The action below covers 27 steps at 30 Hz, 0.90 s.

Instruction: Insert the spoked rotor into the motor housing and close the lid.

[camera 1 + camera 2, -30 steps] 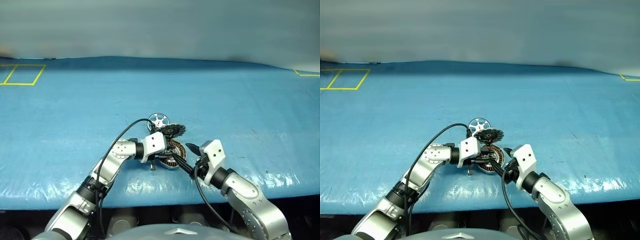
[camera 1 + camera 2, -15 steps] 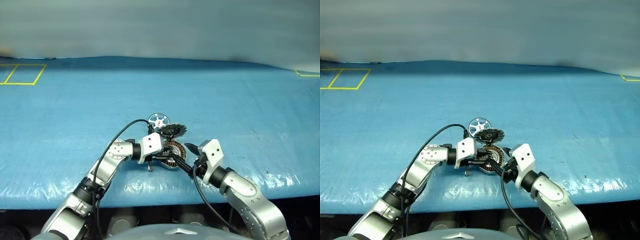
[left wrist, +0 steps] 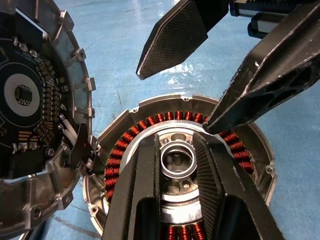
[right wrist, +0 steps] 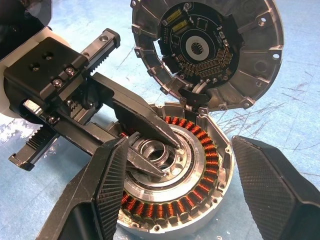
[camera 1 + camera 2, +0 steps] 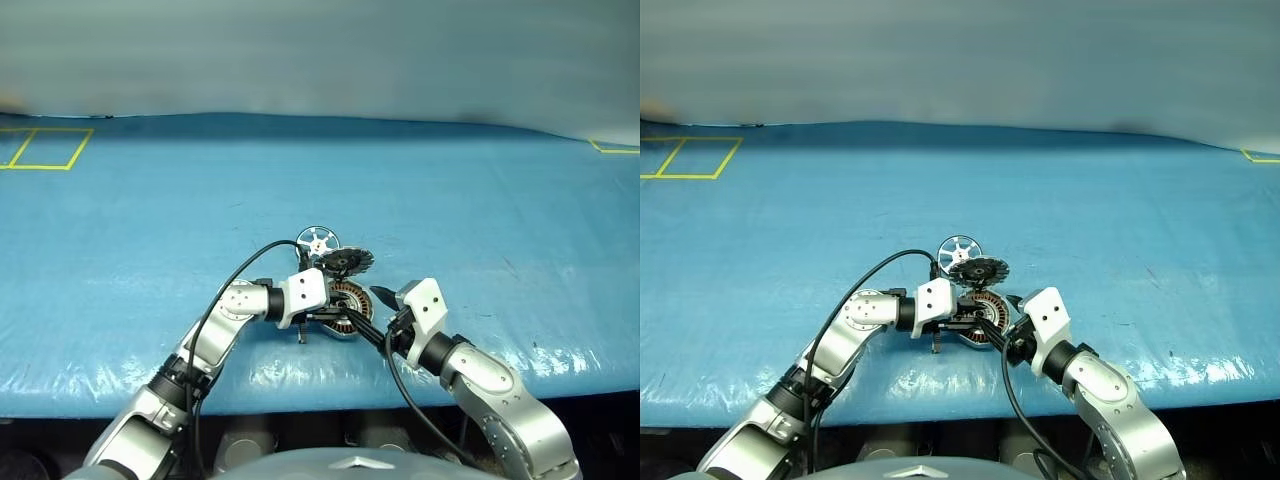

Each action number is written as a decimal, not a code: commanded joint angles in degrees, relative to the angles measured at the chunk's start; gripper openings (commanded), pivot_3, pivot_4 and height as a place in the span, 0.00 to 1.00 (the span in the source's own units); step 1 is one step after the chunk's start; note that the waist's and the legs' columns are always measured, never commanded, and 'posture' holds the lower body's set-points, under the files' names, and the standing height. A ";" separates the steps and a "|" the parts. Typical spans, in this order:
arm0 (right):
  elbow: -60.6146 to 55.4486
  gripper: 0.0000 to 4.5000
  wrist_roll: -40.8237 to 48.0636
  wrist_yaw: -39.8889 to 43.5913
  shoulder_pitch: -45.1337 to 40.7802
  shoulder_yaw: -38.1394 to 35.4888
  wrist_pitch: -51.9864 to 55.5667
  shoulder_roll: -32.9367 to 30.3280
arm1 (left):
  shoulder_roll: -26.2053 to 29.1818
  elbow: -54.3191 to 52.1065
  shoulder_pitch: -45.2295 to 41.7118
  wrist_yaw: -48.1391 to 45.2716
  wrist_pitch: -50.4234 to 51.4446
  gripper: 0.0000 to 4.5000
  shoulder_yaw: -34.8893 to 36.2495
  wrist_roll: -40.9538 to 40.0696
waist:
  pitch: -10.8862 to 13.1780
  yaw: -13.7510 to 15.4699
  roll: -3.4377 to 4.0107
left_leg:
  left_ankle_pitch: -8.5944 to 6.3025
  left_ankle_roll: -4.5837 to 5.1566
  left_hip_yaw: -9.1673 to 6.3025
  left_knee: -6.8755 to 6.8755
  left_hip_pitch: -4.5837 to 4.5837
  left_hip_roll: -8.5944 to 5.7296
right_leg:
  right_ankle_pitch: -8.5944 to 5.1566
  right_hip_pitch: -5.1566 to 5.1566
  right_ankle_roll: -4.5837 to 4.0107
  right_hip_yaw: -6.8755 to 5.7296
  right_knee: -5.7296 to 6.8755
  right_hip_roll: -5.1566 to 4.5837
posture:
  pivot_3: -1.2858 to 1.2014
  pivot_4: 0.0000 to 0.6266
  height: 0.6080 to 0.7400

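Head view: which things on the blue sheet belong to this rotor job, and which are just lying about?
Job:
- motor housing, open, windings showing
- lid, tilted up at the housing's edge
- spoked rotor, on the sheet beyond them, not yet inserted
- left gripper, fingers around the housing's hub
- right gripper, open astride the housing

Lying about:
- yellow tape squares
- blue sheet
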 commanded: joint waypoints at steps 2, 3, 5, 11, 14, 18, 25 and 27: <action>-0.97 0.77 0.09 -0.17 -0.31 -0.42 -0.65 0.18 | -0.29 0.03 0.02 0.79 0.33 0.43 0.20 0.29 | 0.00 0.00 0.00 | 0.00 0.00 0.00 0.01 0.01 0.01 | 0.00 0.01 0.00 0.00 0.00 0.00 | 0.52 0.24 1.00; -0.96 0.77 0.09 -0.19 -0.33 -0.45 -0.65 0.19 | -0.47 -0.17 0.13 1.38 0.68 0.51 0.47 0.27 | 0.00 0.00 0.00 | 0.00 0.00 0.00 0.02 0.01 0.00 | 0.00 0.01 0.00 0.00 0.01 0.00 | 0.52 0.24 1.00; -1.00 0.77 0.33 -0.15 -0.37 -0.55 -0.69 0.33 | -0.31 -0.65 0.01 1.62 0.81 0.65 0.77 0.18 | 0.00 0.00 0.00 | 0.00 0.00 -0.01 0.02 0.01 0.01 | 0.00 0.01 0.00 0.00 0.01 0.00 | 0.52 0.24 1.00; -1.40 0.77 1.14 0.39 -0.38 -0.82 -0.80 0.52 | 0.12 -4.33 0.70 1.21 -1.00 0.65 3.53 -3.13 | 0.00 -0.04 0.00 | 0.00 0.00 -0.01 0.02 0.00 0.01 | 0.01 0.00 0.00 0.00 0.01 0.00 | 0.52 0.24 1.00; -2.31 0.77 2.52 1.36 -0.69 -0.91 -0.93 0.71 | 1.56 -10.37 3.81 -1.88 -1.45 0.65 5.20 -8.47 | 0.00 -0.18 0.01 | 0.00 0.00 0.01 0.00 0.00 0.04 | 0.01 -0.03 -0.01 0.02 0.02 0.00 | 0.52 0.24 1.00; -3.20 0.73 4.09 2.18 -1.67 -1.29 -1.08 0.49 | 4.53 -15.51 8.16 -4.12 0.86 0.66 7.55 -13.52 | 0.01 -0.13 0.02 | 0.00 0.00 0.00 -0.01 0.00 0.05 | 0.02 -0.03 -0.05 0.02 0.02 -0.01 | 0.52 0.24 1.00; 0.01 0.26 2.85 3.46 -4.61 0.30 -0.79 -1.38 | 5.43 -15.30 13.27 -0.38 2.41 0.66 11.35 -15.12 | 0.02 -0.07 0.03 | 0.00 0.00 0.00 0.04 0.10 0.04 | -0.01 -0.01 0.00 0.00 0.02 -0.03 | 0.52 0.24 1.00; 1.61 0.12 2.58 3.49 -6.14 0.66 -0.81 -1.32 | 5.04 -14.87 14.06 -0.05 1.42 0.66 11.85 -15.33 | 0.02 -0.07 0.03 | 0.00 0.00 0.02 0.04 0.08 0.04 | 0.00 -0.02 0.00 0.01 0.02 -0.04 | 0.52 0.24 1.00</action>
